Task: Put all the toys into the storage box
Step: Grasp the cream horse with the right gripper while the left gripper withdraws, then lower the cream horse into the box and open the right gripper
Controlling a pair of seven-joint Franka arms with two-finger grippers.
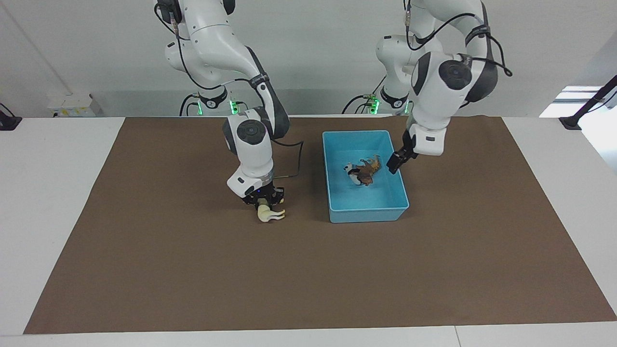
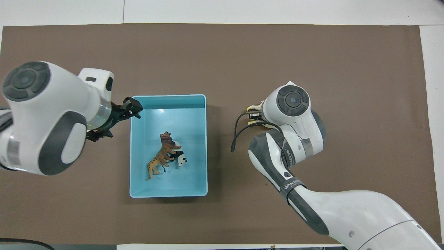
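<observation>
The light blue storage box (image 1: 367, 208) stands on the mat toward the left arm's end; it also shows in the overhead view (image 2: 205, 139). In it lie the brown lion (image 2: 168, 141), the orange tiger (image 2: 155, 165) and the panda (image 2: 180, 158), touching one another. In the facing view they show as a small pile (image 1: 365, 171). My left gripper (image 1: 395, 163) is open and empty, raised over the box's wall at the left arm's end (image 2: 118, 121). My right gripper (image 1: 264, 201) is down at the mat beside the box, shut on the cream-white horse (image 1: 270, 214), which peeks out from under the wrist (image 2: 257, 104).
A brown mat (image 1: 193, 270) covers most of the white table (image 1: 48, 159). A black cable (image 1: 299, 159) loops off the right arm's wrist beside the box.
</observation>
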